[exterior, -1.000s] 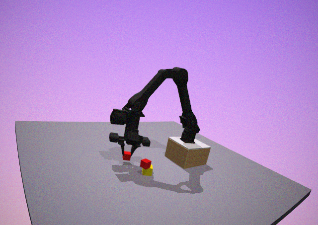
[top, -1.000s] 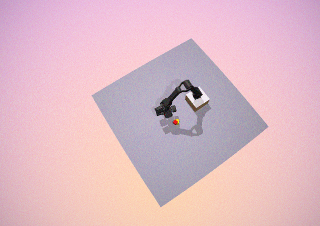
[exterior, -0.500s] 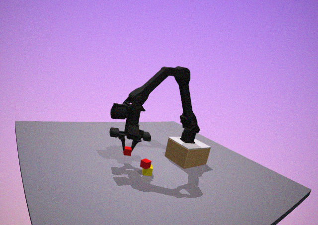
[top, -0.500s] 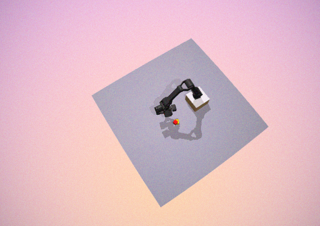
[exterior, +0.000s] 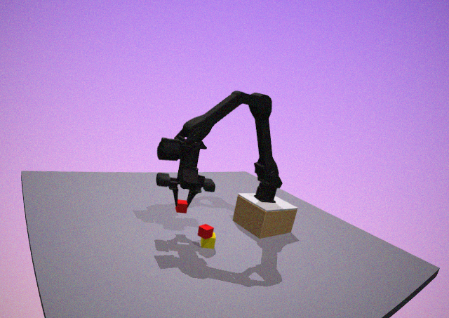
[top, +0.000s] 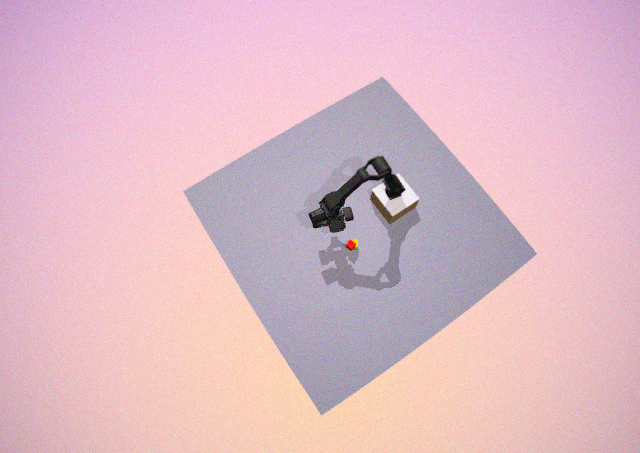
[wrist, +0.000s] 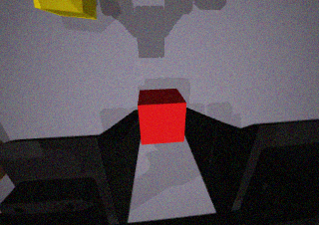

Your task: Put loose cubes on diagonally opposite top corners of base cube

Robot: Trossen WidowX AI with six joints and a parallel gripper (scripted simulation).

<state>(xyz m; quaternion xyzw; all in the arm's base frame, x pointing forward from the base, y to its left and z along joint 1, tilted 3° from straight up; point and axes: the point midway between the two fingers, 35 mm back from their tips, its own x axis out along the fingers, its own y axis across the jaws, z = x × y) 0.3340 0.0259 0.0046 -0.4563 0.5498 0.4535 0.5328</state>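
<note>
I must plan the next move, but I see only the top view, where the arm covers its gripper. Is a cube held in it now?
Observer: Yes. The gripper is shut on a red cube, lifted above the grey surface.
Operator: Where is the other red cube?
Observer: It sits on the yellow base cube, capping one top corner and overhanging it.
Operator: Is the held cube level?
Observer: In the wrist view it looks level, held squarely between the fingers.

Gripper [exterior: 184,199] clamped on red cube [exterior: 181,206], above grey table [exterior: 90,253]. Second red cube [exterior: 205,230] atop yellow base cube [exterior: 209,241].
</note>
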